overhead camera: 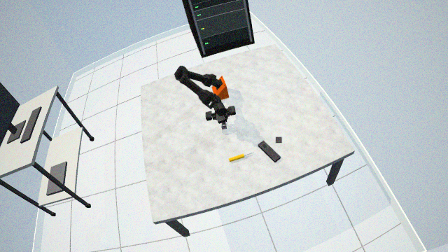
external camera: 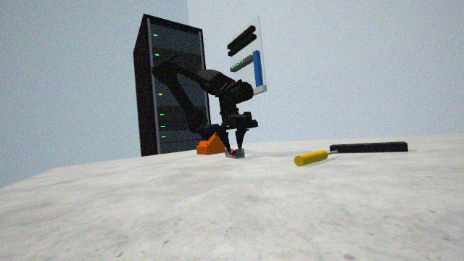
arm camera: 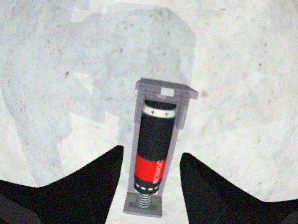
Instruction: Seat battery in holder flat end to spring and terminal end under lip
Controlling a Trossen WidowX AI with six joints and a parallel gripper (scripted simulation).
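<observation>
From my wrist view, the fingers stand spread, with nothing pinched between them. The battery (arm camera: pixel 154 145) lies lengthwise in the holder (arm camera: pixel 134 165) (external camera: pixel 235 156), between and beyond the fingertips, a gap on either side. Its red band is nearest the tips; its plus-marked end points away from them, at the lip (arm camera: pixel 167 86). The spring (arm camera: pixel 143 200) meets the near end, between the fingers.

black-and-red cylindrical battery (arm camera: pixel 155 142), between the pincer's (arm camera: pixel 152 152) black fingers | white band: "+" signs, two | red band: lettering, too blurred to read
</observation>
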